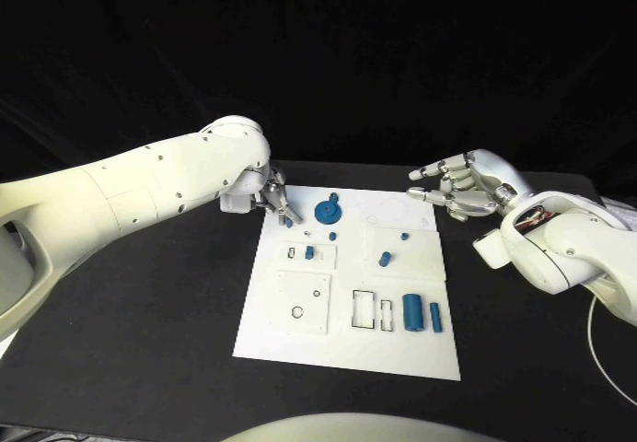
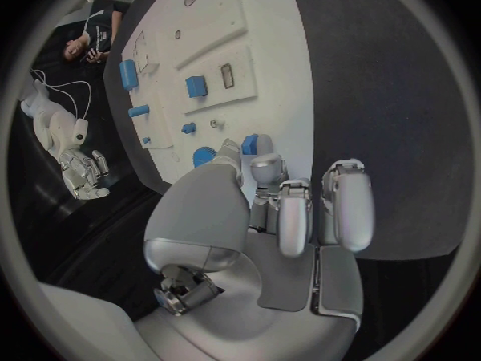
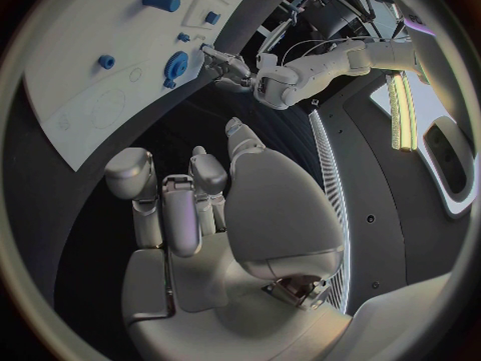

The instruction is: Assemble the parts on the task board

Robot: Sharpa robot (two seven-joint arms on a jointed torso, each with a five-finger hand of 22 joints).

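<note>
- Left silver hand [image 1: 272, 200] sits at the far left corner of the flat white task board [image 1: 299, 341], its fingers open around a small blue part [image 1: 288, 219], not yet pinched at the fingertips.
- From the left wrist camera, that same small blue part [image 2: 249, 143] shows between the thumb and a finger [image 2: 267, 168], with the other fingers lined up beside them over the black table [image 2: 391, 96].
- Right silver hand [image 1: 459, 186] hovers off the board's far right corner, over the table, holding nothing; its fingers are curled loosely and stand apart from each other, touching no part.
- From the right wrist camera, the right hand's fingers [image 3: 180, 217] reach forward with gaps between them and nothing in the palm.
- A round blue gear-like disc [image 1: 328, 215] lies near the board's far edge, just beside the left hand's fingertips.
- A short blue peg [image 1: 309, 251] stands in the left half of the board, and another small blue block [image 1: 385, 260] stands right of the middle.
- Two blue cylinders [image 1: 414, 312] lie side by side toward the board's near right part, beside two outlined rectangular slots [image 1: 363, 308].
- A raised white square plate with a ring mark [image 1: 300, 300] occupies the board's near left part.
</note>
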